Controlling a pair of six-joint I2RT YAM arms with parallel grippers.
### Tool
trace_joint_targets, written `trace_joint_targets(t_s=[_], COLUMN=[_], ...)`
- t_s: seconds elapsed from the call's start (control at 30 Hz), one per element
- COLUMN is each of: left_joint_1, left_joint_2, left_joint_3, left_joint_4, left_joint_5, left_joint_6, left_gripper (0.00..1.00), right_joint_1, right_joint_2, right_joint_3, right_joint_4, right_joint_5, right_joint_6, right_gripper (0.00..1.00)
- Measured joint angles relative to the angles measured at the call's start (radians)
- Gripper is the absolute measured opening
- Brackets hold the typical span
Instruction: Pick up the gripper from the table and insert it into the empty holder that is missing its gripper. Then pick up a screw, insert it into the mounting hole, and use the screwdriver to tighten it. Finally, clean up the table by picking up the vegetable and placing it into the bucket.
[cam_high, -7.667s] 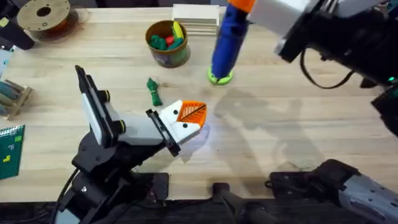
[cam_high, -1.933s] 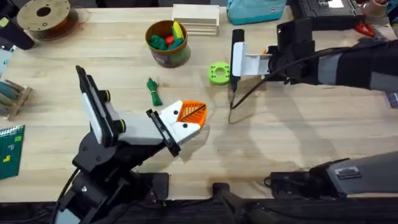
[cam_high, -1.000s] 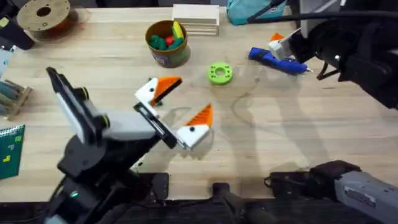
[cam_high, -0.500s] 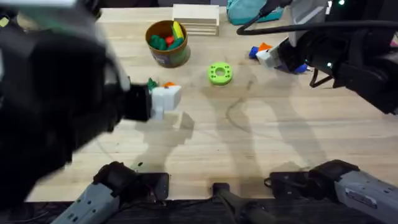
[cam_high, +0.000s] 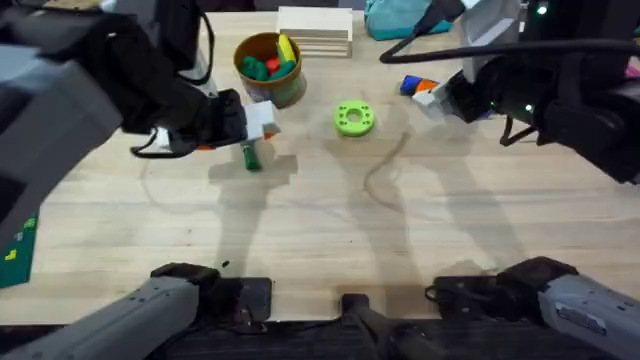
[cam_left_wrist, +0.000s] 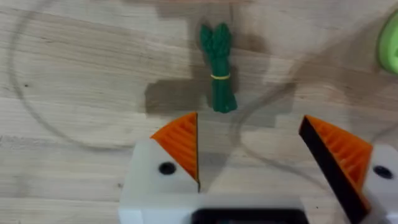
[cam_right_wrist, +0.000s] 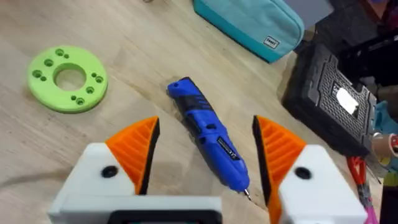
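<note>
Left hand (cam_left_wrist: 249, 155) spread above vegetable (cam_left_wrist: 217, 76), not touching; vegetable's long axis runs straight away from fingers, leafy end far. Overhead: vegetable (cam_high: 250, 156) half hidden under left hand, just below bucket (cam_high: 269, 68). Right hand (cam_right_wrist: 205, 155) spread, straddling screwdriver (cam_right_wrist: 208, 134) lying flat on tabletop (cam_right_wrist: 118, 25); metal tip points back between fingers. Green disc (cam_right_wrist: 67, 78) beside. Plank-grain tabletop; teal pouch (cam_right_wrist: 249, 25) at far edge.

Black arms w/ cables; white claw (cam_right_wrist: 202, 165) blocks, orange ribbed pads (cam_right_wrist: 138, 149), dark screws.

vegetable (cam_high: 250, 156) left of disc (cam_high: 353, 118)
</note>
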Motion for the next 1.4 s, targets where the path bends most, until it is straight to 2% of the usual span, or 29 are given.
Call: trace_joint_targets(t_s=[0.2,0.33,0.6,0.67,0.8,0.87,1.0,1.1,1.2,1.3,1.4], left_joint_1=[0.000,0.000,0.000,0.000,0.006,0.006,0.006,0.006,0.006,0.006,0.006], left_joint_2=[0.149,0.246,0.368,0.426,0.434,0.434,0.393,0.328,0.259,0.204,0.179], left_joint_3=[0.000,0.000,0.002,0.003,0.011,0.023,0.065,0.158,0.270,0.346,0.368], left_joint_4=[0.045,0.118,0.191,0.201,0.200,0.176,0.065,-0.031,-0.068,-0.013,0.111], left_joint_5=[-0.005,-0.015,-0.027,-0.032,-0.042,-0.041,-0.040,-0.038,-0.036,-0.034,-0.034], left_joint_6=[-0.006,-0.011,-0.036,-0.047,-0.057,-0.067,-0.082,-0.088,-0.088,-0.091,-0.092], left_gripper=[0.987,0.987,0.988,0.655,0.055,0.016,0.018,0.017,0.017,0.017,0.017], right_joint_1=[0.000,0.000,0.000,0.000,0.000,0.000,0.000,0.000,0.000,0.000,0.000], right_joint_2=[0.000,0.000,0.000,0.000,0.000,0.000,0.000,0.000,0.000,0.000,0.000], right_joint_3=[0.000,0.000,0.000,0.000,0.000,0.000,0.000,0.000,0.000,0.000,0.000], right_joint_4=[0.000,0.000,0.000,0.000,0.000,0.000,0.000,0.000,0.000,0.000,0.000], right_joint_5=[0.000,0.000,0.000,0.000,0.000,0.000,0.000,0.000,0.000,0.000,0.000], right_joint_6=[0.000,0.000,0.000,0.000,-0.001,-0.004,-0.005,-0.005,-0.005,-0.005,-0.005], right_gripper=[0.850,0.850,0.850,0.850,0.850,0.850,0.850,0.853,0.850,0.850,0.850])
